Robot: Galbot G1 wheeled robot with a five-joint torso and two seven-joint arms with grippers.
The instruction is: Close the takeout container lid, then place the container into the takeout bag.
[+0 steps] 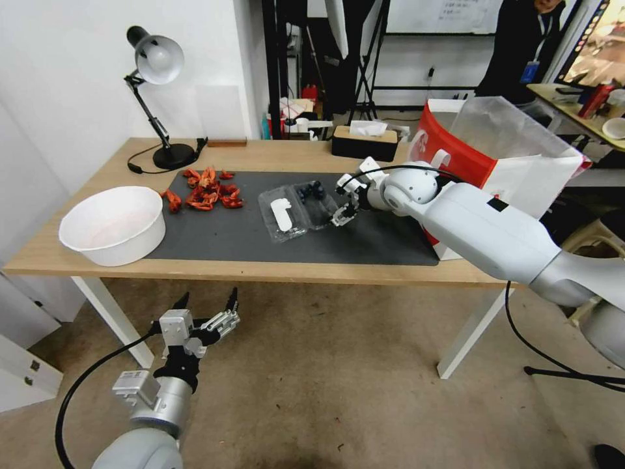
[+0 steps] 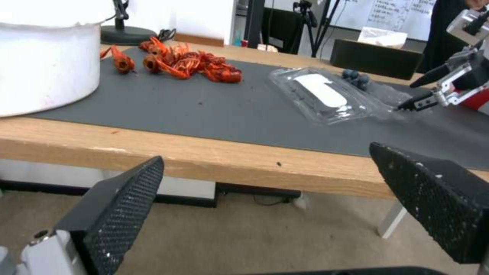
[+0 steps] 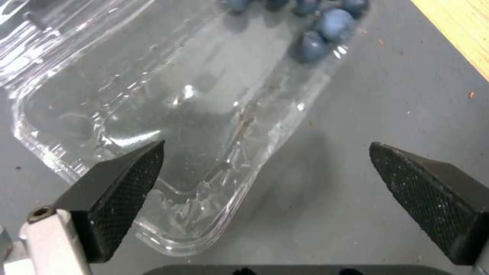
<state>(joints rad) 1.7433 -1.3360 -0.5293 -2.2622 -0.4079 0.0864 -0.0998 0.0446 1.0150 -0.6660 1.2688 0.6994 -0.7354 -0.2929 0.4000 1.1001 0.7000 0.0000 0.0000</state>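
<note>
1. Clear plastic, lying fully open: the takeout container (image 1: 299,207) is resting flat on the dark mat (image 1: 228,238), both halves facing up, its long axis running from the lid (image 1: 282,215) toward the takeout bag (image 1: 495,156).
2. The right gripper (image 1: 341,210) is hovering at the container's bag-side edge, by the berry half; its jaws are standing wide apart and holding nothing. In the right wrist view one finger (image 3: 120,187) is sitting over the tray's corner and the other over bare mat, so the rim is lying between them.
3. The left gripper (image 1: 207,306) is waiting below the table edge, well apart from the container, jaws spread and empty; the right arm is the nearer.
4. The lid, bearing a white oblong label (image 2: 321,89), is lying on the container's far side from the bag; dark blue berries (image 3: 318,36) are clustering at one end of the other half.
5. Judgement: closing is not yet begun.
</note>
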